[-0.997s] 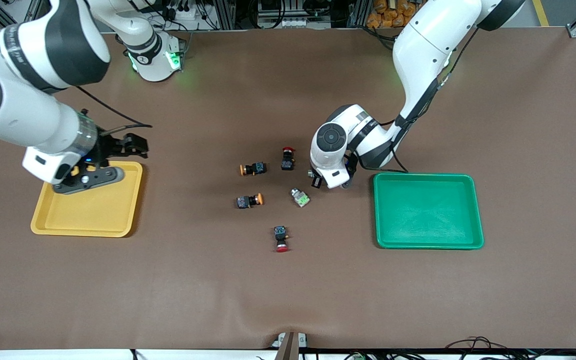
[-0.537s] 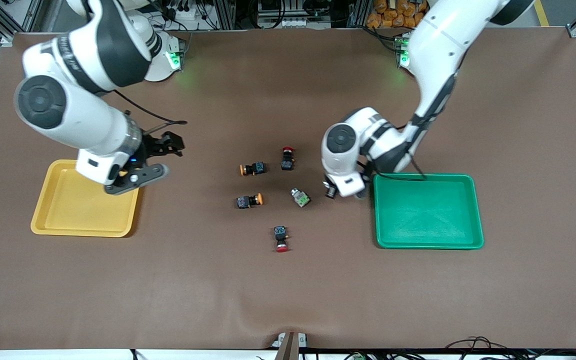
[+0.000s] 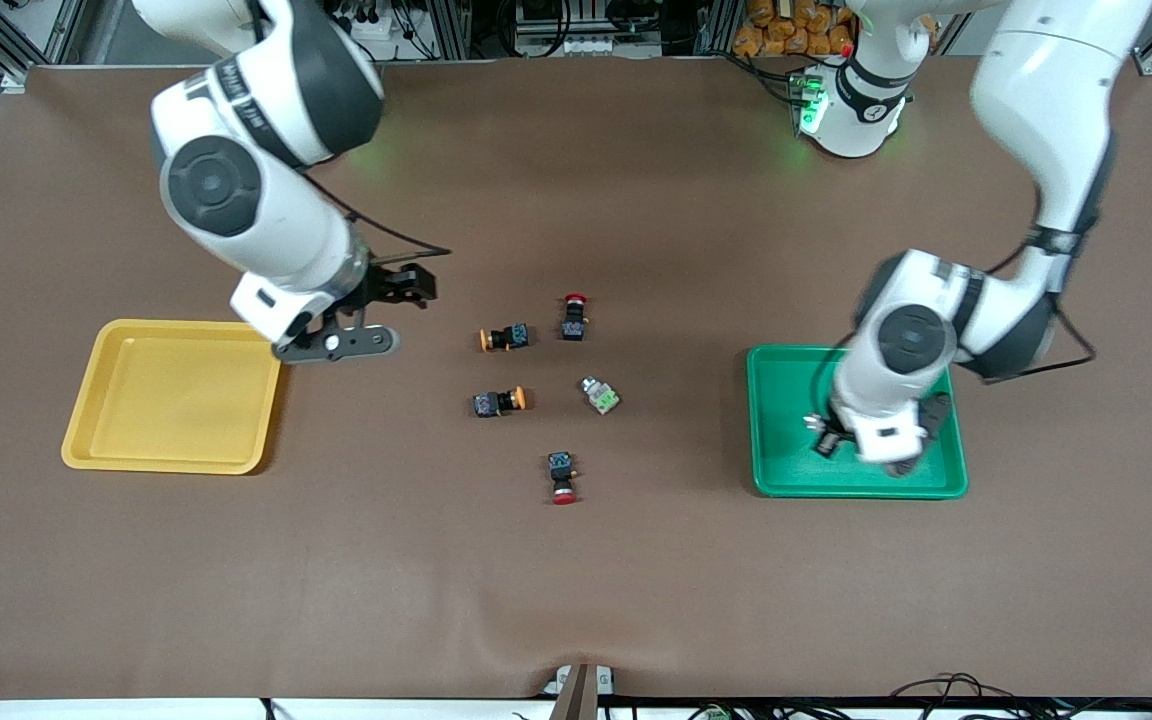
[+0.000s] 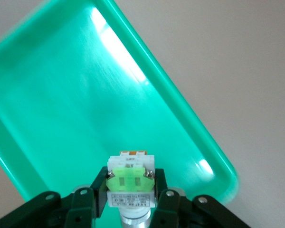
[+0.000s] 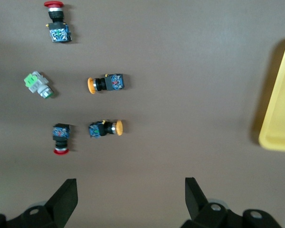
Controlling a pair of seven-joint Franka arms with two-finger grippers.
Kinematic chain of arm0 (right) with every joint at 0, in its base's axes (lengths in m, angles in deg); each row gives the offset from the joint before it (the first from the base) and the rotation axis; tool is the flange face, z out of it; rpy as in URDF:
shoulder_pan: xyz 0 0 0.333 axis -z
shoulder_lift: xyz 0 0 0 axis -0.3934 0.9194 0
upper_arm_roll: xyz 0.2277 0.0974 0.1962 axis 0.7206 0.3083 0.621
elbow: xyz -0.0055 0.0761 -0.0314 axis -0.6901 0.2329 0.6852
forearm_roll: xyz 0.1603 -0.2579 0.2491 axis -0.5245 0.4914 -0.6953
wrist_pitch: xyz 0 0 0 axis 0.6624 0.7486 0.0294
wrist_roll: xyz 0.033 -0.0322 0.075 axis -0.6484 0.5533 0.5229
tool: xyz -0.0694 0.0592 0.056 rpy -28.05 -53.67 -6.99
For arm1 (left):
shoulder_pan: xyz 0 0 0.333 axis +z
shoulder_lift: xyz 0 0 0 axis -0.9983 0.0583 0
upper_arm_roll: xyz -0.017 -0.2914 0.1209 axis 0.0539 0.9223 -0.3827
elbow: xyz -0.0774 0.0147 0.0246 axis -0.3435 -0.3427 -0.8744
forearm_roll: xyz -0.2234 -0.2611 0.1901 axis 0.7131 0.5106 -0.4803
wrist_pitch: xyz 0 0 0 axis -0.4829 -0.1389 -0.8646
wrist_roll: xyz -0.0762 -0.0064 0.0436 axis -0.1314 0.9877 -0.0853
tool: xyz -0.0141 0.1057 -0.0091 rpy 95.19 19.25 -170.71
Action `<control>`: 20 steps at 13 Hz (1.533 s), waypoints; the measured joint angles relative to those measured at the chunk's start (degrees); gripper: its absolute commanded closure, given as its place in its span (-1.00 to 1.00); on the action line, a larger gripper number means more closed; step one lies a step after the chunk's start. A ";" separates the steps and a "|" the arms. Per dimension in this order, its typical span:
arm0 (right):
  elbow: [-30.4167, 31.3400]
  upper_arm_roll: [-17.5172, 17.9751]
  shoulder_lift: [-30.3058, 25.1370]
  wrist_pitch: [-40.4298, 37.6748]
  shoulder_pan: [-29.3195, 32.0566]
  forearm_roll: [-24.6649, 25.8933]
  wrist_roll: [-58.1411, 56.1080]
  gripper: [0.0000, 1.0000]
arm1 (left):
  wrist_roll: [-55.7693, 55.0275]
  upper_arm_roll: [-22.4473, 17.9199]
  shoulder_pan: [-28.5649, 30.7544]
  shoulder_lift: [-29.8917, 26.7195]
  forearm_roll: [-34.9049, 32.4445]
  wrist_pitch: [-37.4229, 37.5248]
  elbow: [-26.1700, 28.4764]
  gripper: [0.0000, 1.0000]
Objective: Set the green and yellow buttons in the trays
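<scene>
The left gripper (image 4: pixel 131 202) gripped a green button (image 4: pixel 130 183) over the green tray (image 3: pixel 786 470); the right gripper (image 5: pixel 128 197) hung open, seemingly over bare table beside the yellow tray (image 3: pixel 116 440).

The left wrist view's lower edge crops the held green button (image 4: pixel 130 186).

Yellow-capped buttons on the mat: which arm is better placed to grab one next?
Right. The right gripper is open and empty over the mat between the yellow tray and the two yellow-capped buttons. The left gripper is shut on a green button over the green tray.
</scene>
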 measured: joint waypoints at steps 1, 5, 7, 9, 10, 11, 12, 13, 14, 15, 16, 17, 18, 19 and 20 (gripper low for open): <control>0.03 -0.02 0.02 0.01 -0.52 0.01 4.16 -1.00 | 3.33 0.02 2.16 0.29 0.00 0.01 0.78 1.00; 2.02 -0.26 0.68 3.58 -0.64 -0.06 27.56 -1.00 | 12.91 0.09 8.67 1.49 0.00 -0.03 3.70 -0.80; 2.48 -0.27 2.09 4.37 -0.64 -0.08 37.73 -1.00 | 15.83 0.11 10.35 2.18 0.01 -0.06 4.06 -1.00; 3.24 -0.33 3.43 5.61 -0.63 -0.09 47.79 -1.00 | 16.15 0.68 10.99 2.24 1.83 -0.16 3.95 -1.00; 3.70 -0.24 4.09 6.09 -0.78 -0.12 51.54 -1.00 | 16.15 1.81 10.98 2.19 3.58 -0.16 3.70 -1.00; 4.20 -0.18 4.88 7.24 -1.46 -0.16 54.65 -1.00 | 15.85 3.65 10.92 2.01 5.14 -0.14 3.37 -1.00; 5.09 -0.13 5.69 9.20 -2.50 -0.16 57.51 -1.00 | 14.26 6.05 10.76 1.74 6.11 0.09 2.86 -1.00; 6.34 -0.10 6.50 11.70 -3.76 -0.16 59.68 -1.00 | 11.29 8.56 10.34 1.58 6.54 0.71 2.14 -1.00; 8.27 -0.07 7.23 14.95 -5.21 -0.16 61.41 -1.00 | 7.39 10.58 9.23 1.58 6.60 1.12 1.32 -1.00; 10.61 -0.06 7.85 18.69 -6.55 -0.15 63.19 -1.00 | 3.58 11.52 7.19 1.59 6.64 1.23 0.49 -1.00; 13.18 -0.04 8.33 22.37 -7.83 -0.13 64.85 -1.00 | 0.08 11.77 4.39 1.72 6.69 1.27 -0.48 -1.00; 15.52 -0.05 8.64 25.32 -8.96 -0.10 66.14 -1.00 | -2.90 11.78 1.54 2.17 6.75 1.35 -1.51 -1.00; 17.34 -0.06 8.80 27.30 -9.87 -0.09 67.15 -1.00 | -5.54 11.78 -1.14 3.10 6.78 1.40 -2.76 -1.00; 18.64 -0.06 8.82 28.88 -10.58 -0.09 67.87 -1.00 | -7.73 11.74 -3.40 4.45 6.81 1.40 -4.23 -1.00; 19.75 -0.09 8.86 30.69 -11.35 -0.07 68.62 -1.00 | -9.70 11.73 -5.40 6.20 6.82 1.40 -5.97 -1.00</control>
